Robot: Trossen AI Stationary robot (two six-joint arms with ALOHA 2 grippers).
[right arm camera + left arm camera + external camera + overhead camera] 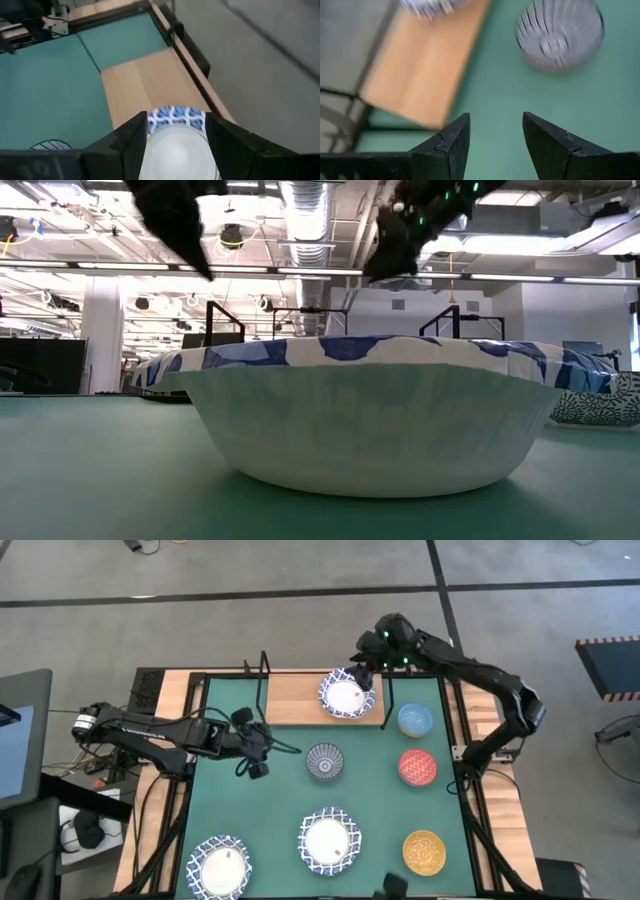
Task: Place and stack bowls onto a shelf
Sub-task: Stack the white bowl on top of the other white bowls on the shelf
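Observation:
A wide blue-and-white bowl [345, 697] sits on its base on the right part of the light wooden shelf [295, 700]. My right gripper [363, 674] hovers over this bowl's far right rim. In the right wrist view its open fingers [176, 116] frame the bowl [175, 147], which lies below them. My left gripper [266, 748] is open above the green mat, between the shelf's near edge and the grey-blue patterned bowl [324, 762]. The left wrist view shows that bowl [560, 35] ahead of the open fingers [495, 122] and the shelf board [420, 65] beside it.
On the green mat [270, 810] stand two wide blue-and-white bowls [328, 840] [220, 865], a light blue bowl [414, 720], a red bowl [417, 766] and a yellow-gold bowl [424, 851]. Black wire posts [264, 670] rise at the shelf's ends. The shelf's left part is bare wood.

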